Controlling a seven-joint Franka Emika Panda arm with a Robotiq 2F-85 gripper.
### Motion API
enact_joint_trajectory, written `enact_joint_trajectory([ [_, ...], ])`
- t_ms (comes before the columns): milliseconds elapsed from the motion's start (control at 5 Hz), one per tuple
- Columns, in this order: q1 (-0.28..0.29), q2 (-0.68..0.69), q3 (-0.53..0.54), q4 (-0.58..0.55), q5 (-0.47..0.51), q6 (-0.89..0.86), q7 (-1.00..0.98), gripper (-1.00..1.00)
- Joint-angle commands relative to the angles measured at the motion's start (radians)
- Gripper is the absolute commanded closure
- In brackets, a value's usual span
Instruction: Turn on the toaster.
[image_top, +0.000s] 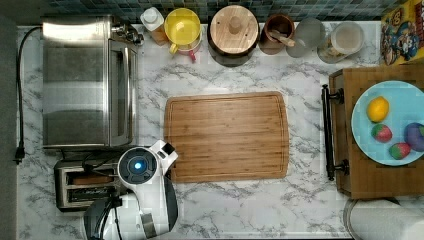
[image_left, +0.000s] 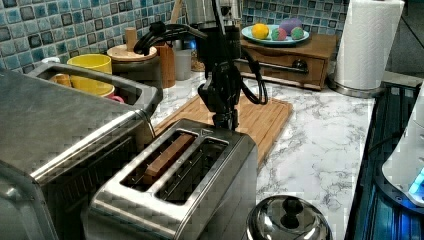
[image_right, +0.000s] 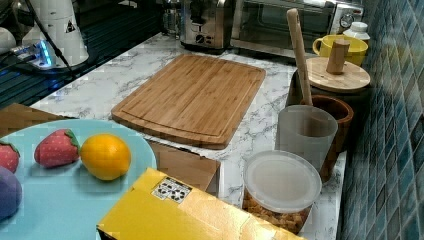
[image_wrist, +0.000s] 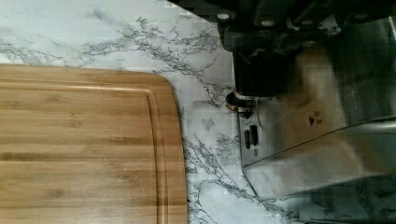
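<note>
Two small dark arrow-like marks (image_wrist: 314, 121) are printed on the toaster's (image_wrist: 327, 140) steel end face in the wrist view; they form no readable word. A yellow box (image_right: 200, 215) in the right view carries a black-and-white sticker (image_right: 172, 190) too fine to read. In the top view, the yellow cereal box (image_top: 402, 32) shows cartoon art, but its lettering cannot be made out.

The gripper (image_left: 226, 122) hangs just over the far end of the toaster (image_left: 200, 170) in the left view, its fingers drawn together into one narrow dark tip and holding nothing. Whether the tip touches the steel cannot be told.

The toaster (image_top: 75, 192) sits at the top view's lower left, just beside the large toaster oven (image_top: 85, 82) and near the cutting board (image_top: 227, 135). Bread (image_left: 167, 155) stands in the slot nearer the oven.
</note>
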Motion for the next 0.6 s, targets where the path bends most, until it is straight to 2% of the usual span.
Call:
enact_joint_trajectory([
  [200, -0.023, 0.097, -0.017, -0.025, 0.04, 0.066, 0.083, 1.0],
  [400, -0.031, 0.207, -0.024, -0.039, 0.085, 0.113, 0.065, 1.0],
  [600, -0.033, 0.238, -0.048, -0.063, 0.113, 0.121, 0.074, 1.0],
])
